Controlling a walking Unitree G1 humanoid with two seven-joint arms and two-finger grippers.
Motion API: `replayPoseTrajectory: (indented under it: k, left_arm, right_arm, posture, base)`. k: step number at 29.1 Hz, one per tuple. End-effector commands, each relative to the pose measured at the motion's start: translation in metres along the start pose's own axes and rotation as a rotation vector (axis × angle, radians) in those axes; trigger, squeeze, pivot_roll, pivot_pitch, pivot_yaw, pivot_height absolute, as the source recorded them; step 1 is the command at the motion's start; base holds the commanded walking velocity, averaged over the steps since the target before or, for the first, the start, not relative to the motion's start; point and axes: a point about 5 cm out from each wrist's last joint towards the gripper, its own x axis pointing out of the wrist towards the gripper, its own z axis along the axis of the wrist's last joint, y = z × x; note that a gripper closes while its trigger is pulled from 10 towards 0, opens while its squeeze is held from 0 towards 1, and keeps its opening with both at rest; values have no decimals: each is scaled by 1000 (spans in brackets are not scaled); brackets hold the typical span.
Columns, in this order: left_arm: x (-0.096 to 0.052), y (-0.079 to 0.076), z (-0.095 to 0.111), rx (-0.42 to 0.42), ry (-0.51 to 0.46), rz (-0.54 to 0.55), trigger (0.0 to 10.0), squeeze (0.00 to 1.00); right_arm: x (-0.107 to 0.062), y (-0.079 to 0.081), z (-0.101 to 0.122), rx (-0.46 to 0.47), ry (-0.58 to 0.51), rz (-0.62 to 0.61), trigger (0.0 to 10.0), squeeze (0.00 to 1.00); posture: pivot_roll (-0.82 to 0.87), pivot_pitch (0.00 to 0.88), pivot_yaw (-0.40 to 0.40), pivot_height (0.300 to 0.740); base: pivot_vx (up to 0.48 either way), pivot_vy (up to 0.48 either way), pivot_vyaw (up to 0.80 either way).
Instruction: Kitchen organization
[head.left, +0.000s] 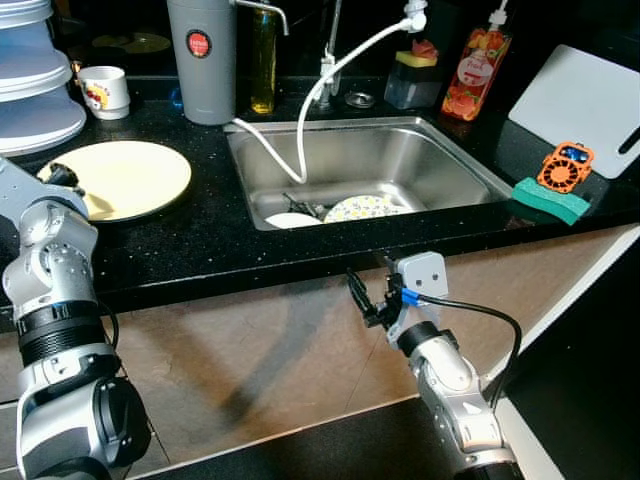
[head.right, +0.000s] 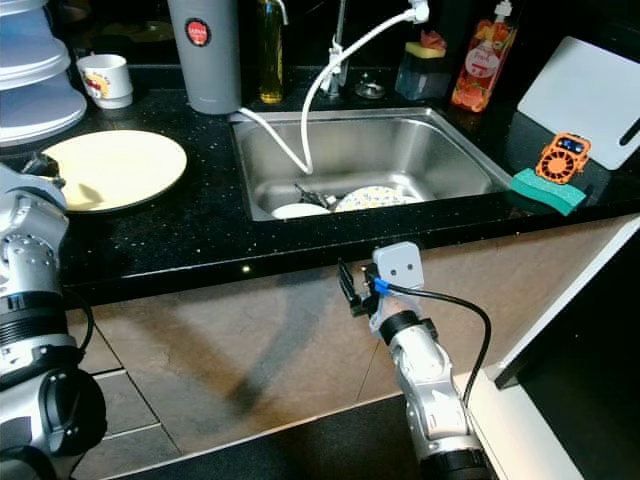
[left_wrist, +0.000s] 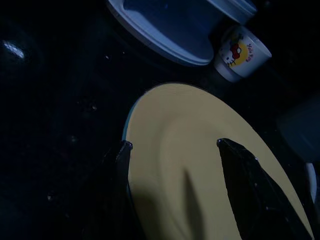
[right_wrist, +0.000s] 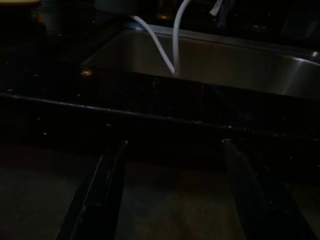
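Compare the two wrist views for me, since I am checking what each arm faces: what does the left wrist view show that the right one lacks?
Left wrist view: the open left gripper over a yellow plate, beside a cartoon mug. Right wrist view: the open right gripper before the counter edge, the sink and a white hose. Both: two spread black fingers and the dark counter.

yellow plate (head.left: 130, 178), green sponge (head.left: 551, 199), black counter (head.left: 215, 235)

One yellow plate (head.left: 125, 178), one mug (head.left: 104, 91), two sink plates (head.left: 340, 211), one sponge (head.left: 551, 199), two pincers (head.left: 365, 293).
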Motion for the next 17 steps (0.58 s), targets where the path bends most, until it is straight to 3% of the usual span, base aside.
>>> replayPoseTrajectory:
  k: [1, 8, 17]
  left_arm:
    - [2, 1, -2, -31, 36, 1, 10000, 0]
    - [7, 4, -7, -139, 103, 12, 10000, 0]
    - [13, 5, -10, -198, 170, 17, 10000, 0]
  right_arm:
    - [1, -3, 4, -7, -6, -5, 10000, 0]
    - [0, -3, 3, -3, -4, -9, 10000, 0]
    - [0, -4, 4, -3, -6, -9, 10000, 0]
  posture:
    - [-50, 0, -58, 740]
    - [-50, 0, -58, 740]
    - [-56, 0, -62, 740]
  base:
    - [0, 0, 0]
    - [0, 0, 0]
    - [0, 0, 0]
